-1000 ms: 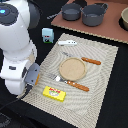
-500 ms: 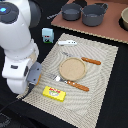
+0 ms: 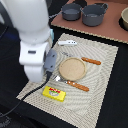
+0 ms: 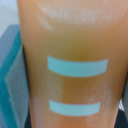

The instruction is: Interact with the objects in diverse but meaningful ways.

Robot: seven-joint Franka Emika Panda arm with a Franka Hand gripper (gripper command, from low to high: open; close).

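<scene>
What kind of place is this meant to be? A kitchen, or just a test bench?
Probably a lab bench staged as a toy dining spot: a tan round plate on a pale woven placemat, with two grey pots on a brown board behind.

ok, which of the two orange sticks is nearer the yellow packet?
The orange stick at the tan plate's edge facing the yellow packet. The other stick lies beyond the plate, toward the grey pots.

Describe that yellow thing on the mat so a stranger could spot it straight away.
Start at the big striped mat on the dark table, with a round tan plate near its middle. Look from the plate toward the mat's corner nearest the white robot arm: a small flat packet lies there. It is the only bright yellow thing, with red marks on top, unlike the orange sticks beside the plate.
</scene>
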